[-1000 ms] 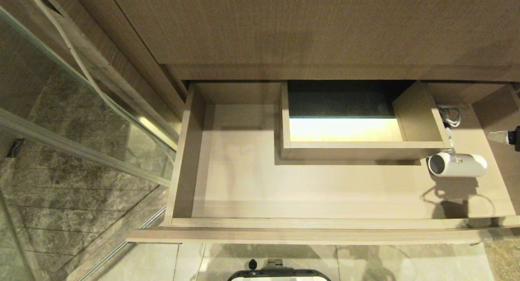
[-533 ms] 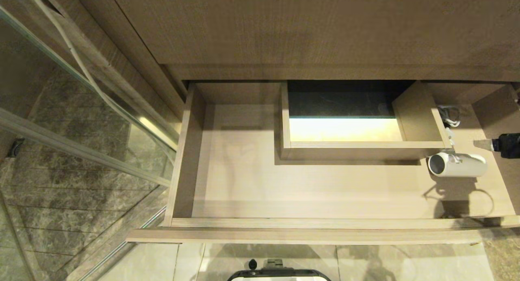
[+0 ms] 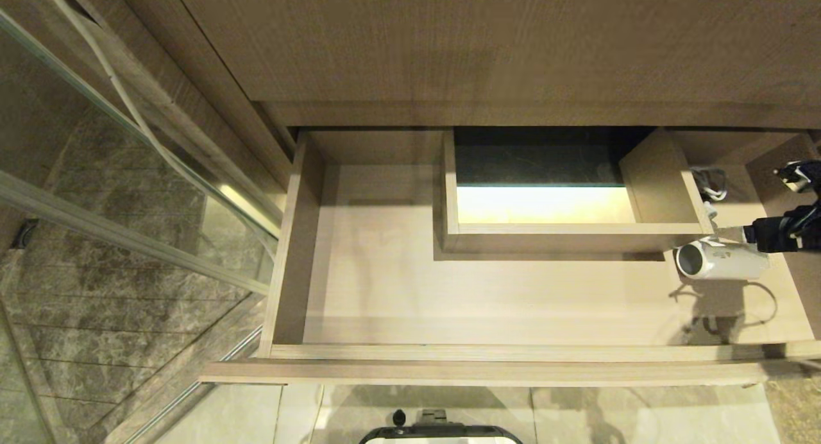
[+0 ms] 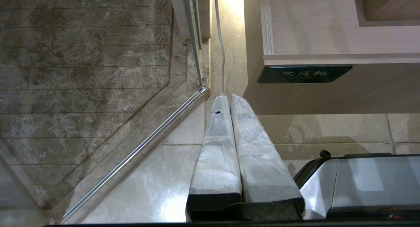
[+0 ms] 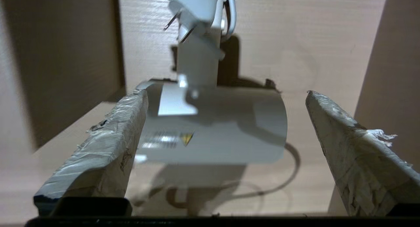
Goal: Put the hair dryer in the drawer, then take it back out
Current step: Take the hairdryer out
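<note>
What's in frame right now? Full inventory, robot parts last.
drawer: 1, light-brown wood grain, pulled open under the counter.
boxed notch: 1, same wood, at the drawer's back middle.
hair dryer: 1, white, lying on the drawer floor at the right end, beside the notch's corner.
cord: 1 bundle, white, behind the hair dryer.
plug: 1, white, prongs bare, beyond the barrel.
label: 1, dark, on the drawer front's corner.
glass partition: 1, clear with metal frame, left of the drawer.
floor tiles: grey-brown marble and beige.
right end effector: 1, taped fingers open either side of the barrel, not gripping.
left end effector: 1, taped fingers shut, hanging over the floor.
</note>
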Robot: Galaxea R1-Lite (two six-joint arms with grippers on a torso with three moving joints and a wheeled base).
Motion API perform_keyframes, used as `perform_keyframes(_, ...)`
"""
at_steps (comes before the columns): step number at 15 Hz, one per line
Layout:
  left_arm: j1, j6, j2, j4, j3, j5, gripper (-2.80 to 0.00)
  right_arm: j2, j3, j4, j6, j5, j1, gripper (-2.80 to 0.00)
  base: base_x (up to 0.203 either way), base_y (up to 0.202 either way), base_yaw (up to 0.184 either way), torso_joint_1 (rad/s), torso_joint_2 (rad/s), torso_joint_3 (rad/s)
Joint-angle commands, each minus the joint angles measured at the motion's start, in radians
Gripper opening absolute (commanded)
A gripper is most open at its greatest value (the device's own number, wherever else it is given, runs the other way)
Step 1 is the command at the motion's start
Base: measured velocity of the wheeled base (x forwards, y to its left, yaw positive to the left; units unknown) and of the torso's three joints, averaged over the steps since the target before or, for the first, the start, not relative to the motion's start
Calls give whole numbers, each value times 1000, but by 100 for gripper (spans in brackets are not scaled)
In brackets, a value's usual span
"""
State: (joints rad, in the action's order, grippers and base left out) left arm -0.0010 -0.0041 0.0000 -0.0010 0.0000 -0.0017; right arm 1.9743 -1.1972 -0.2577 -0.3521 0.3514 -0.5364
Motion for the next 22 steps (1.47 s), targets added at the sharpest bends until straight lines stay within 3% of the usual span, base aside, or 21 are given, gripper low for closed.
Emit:
perform_keyframes(1,-1,-1,0,-1,0,0,-280,81,-36,-1,-2,3,11,0,0,0,0,0,0,0)
perform_keyframes(17,-1,-1,0,-1,0,0,-280,285,-177,-61,-8,29,27,0,0,0,0,0,0,0)
perform_keyframes(18,-1,-1,0,-1,0,0,-280,288,-177,-69,-10,28,29,-33,0,0,0,0,0,0)
perform_keyframes(19,-1,-1,0,-1,0,0,-280,288,-178,-71,-11,27,29,-280,0,0,0,0,0,0)
perform_keyframes(22,-1,-1,0,-1,2,0,-280,271,-170,-62,-21,5,29,-280,0,0,0,0,0,0)
